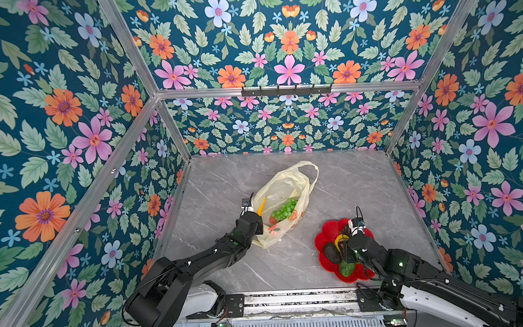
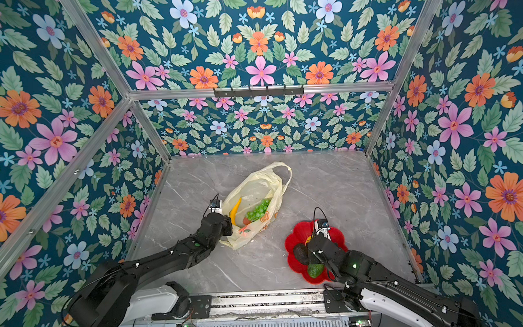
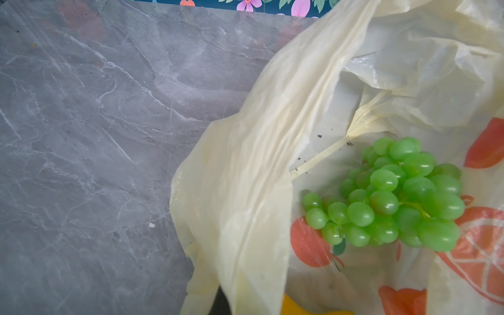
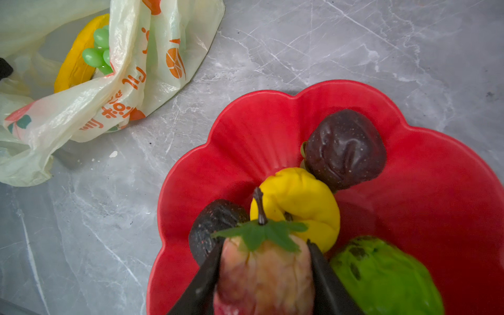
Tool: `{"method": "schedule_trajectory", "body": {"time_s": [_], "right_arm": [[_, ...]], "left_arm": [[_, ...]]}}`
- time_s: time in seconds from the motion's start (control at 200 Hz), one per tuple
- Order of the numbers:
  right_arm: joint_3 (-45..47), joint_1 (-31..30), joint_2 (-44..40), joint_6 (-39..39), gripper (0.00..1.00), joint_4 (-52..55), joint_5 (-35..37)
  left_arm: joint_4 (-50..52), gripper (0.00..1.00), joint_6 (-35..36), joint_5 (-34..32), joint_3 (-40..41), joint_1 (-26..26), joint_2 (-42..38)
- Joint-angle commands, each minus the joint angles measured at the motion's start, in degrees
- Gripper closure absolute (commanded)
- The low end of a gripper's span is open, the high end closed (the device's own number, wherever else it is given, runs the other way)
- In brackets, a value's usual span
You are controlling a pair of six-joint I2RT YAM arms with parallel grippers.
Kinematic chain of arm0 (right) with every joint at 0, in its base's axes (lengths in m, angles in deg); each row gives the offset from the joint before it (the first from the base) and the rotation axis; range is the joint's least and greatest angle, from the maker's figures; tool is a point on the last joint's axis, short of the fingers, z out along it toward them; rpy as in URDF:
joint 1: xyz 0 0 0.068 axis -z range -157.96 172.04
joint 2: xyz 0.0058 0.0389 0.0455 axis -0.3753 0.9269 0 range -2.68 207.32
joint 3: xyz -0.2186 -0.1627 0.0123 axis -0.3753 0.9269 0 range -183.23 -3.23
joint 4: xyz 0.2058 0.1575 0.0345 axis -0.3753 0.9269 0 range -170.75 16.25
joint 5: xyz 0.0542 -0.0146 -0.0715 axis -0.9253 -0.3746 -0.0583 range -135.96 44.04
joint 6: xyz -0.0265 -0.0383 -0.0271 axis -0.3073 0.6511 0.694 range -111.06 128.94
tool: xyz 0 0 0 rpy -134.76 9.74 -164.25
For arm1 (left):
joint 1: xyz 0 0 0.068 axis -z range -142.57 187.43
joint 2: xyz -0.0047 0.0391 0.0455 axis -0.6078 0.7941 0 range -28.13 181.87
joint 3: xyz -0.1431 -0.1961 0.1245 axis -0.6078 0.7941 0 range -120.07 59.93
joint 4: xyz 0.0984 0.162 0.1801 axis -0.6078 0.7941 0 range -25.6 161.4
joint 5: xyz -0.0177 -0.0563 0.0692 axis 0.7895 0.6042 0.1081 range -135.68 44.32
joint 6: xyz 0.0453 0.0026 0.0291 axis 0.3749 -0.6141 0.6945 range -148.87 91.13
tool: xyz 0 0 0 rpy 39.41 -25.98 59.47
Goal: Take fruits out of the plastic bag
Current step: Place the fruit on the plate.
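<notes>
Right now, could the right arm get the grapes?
Probably not yet: the right pincer grips a pinkish fruit over the red plate. The grapes themselves lie uncovered in the open plastic bag.

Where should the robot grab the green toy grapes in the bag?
Pinch across the wide end of the bunch of green toy grapes, coming down through the open mouth of the crinkly pale-yellow bag; the bunch lies flat and uncovered there.

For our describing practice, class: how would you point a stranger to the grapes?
Find the pale-yellow bag in the middle of the grey table. In its open mouth, beside the banana, lie the grapes: the only bunch of small, glossy green balls, where the banana is one long yellow piece.
</notes>
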Motion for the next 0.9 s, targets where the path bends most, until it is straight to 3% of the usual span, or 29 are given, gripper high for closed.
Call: {"method": "schedule_trajectory", "body": {"time_s": [0.0, 0.32, 0.555, 0.9], "right_arm": [[0.5, -0.2, -0.1, -1.0, 0.55, -1.5, 1.5], [1.6, -0.2, 0.2, -0.9, 0.52, -2.7, 1.8], [1.5, -0.2, 0.4, -1.0, 0.41, -2.6, 2.0], [-0.5, -0.2, -0.8, 0.1, 0.32, -0.9, 3.7]], "left_arm": [[-0.8, 0.93, 0.2, -0.4, -0.4, 0.1, 0.1], [-0.8, 0.93, 0.2, -0.5, -0.4, 0.0, 0.0], [-0.9, 0.93, 0.2, -0.5, -0.4, 0.1, 0.0], [-1.1, 0.93, 0.2, -0.4, -0.2, 0.0, -0.3]]}}
